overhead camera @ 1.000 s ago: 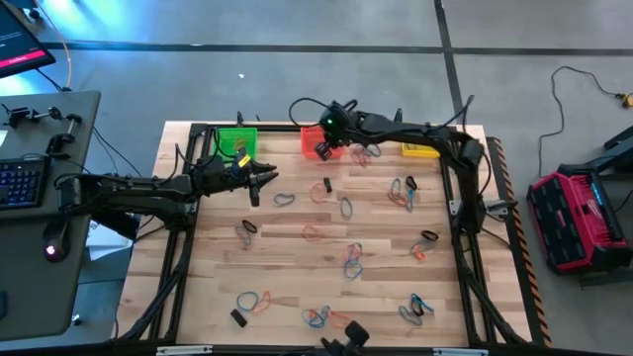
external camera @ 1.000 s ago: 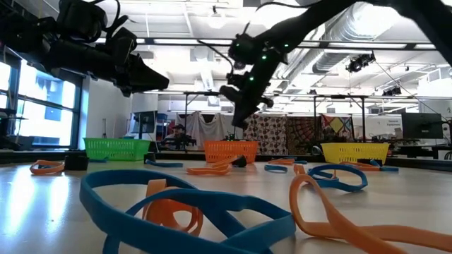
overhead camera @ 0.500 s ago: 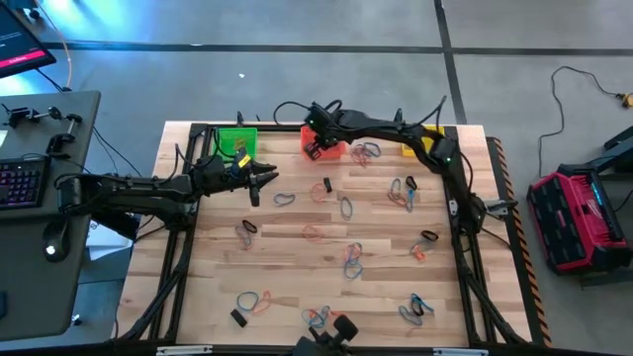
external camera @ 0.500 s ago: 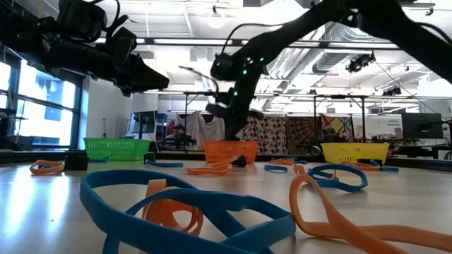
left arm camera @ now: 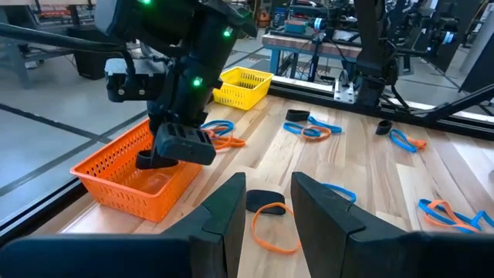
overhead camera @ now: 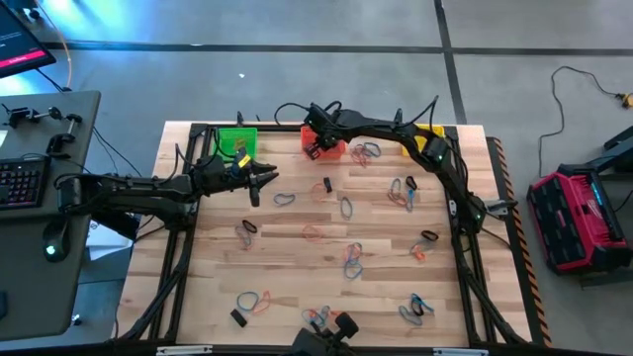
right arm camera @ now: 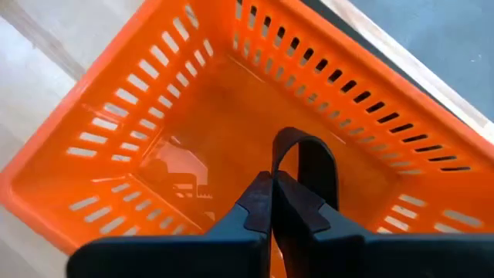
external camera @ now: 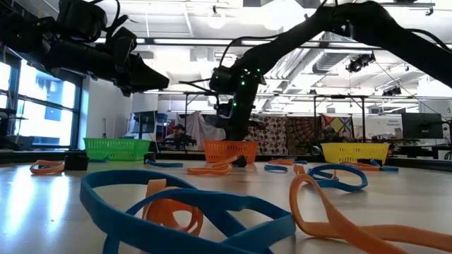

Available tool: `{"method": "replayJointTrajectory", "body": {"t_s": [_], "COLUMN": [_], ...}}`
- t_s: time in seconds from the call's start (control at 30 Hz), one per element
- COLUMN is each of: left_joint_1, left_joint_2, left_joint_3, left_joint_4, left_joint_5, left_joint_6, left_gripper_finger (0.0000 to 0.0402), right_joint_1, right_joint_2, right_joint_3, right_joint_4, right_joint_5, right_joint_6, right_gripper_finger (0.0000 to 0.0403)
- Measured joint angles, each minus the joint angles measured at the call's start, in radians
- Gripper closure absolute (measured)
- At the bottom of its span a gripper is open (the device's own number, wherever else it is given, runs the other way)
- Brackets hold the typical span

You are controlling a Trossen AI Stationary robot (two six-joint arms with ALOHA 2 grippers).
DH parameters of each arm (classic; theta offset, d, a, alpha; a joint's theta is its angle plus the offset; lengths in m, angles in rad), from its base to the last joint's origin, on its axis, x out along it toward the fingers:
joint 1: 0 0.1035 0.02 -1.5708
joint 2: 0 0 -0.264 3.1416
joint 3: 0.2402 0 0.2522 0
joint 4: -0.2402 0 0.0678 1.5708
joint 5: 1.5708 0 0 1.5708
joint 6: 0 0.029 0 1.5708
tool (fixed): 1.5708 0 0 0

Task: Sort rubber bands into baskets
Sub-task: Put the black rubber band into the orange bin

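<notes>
My right gripper (overhead camera: 315, 148) hangs over the red-orange basket (overhead camera: 334, 148) at the table's far edge, pointing steeply down into it (right arm camera: 193, 116), shut on a black rubber band (right arm camera: 305, 150). The green basket (overhead camera: 237, 141) stands to its left. The yellow basket (overhead camera: 420, 150) is on its right, partly hidden under the arm. Orange, blue and black rubber bands (overhead camera: 351, 259) lie scattered flat on the wooden table. My left gripper (overhead camera: 269, 178) hovers near the green basket, open with nothing between its fingers (left arm camera: 231, 208). My right gripper pinches the black band between its two fingertips (right arm camera: 258, 201) by one end of the loop (right arm camera: 285, 174). The fingers come from above, slanting down. The rest of the loop juts out past the tips over the basket's floor, clear of the table.
Bands lie all over the table, with clusters near its near edge (overhead camera: 316, 316) and by the yellow basket (overhead camera: 366, 151). A black frame (overhead camera: 465, 198) runs along the table's sides. A desk with a keyboard (overhead camera: 20, 183) stands off to the left.
My right gripper has sunk toward the red-orange basket, drifting a little toward the table's left and tipping more steeply down. It has stayed shut on the black band.
</notes>
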Motion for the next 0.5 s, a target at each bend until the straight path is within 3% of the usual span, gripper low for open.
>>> {"method": "replayJointTrajectory", "body": {"t_s": [0.5], "left_joint_1": [0.000], "left_joint_2": [0.000], "left_joint_3": [0.000], "left_joint_4": [0.000], "left_joint_5": [0.000], "left_joint_6": [-0.002], "left_gripper_finger": [0.0303], "right_joint_1": [0.000], "right_joint_2": [0.008], "right_joint_3": [0.000], "right_joint_4": [0.000], "right_joint_5": [-0.029], "right_joint_6": [-0.027], "right_gripper_finger": [0.0394]}}
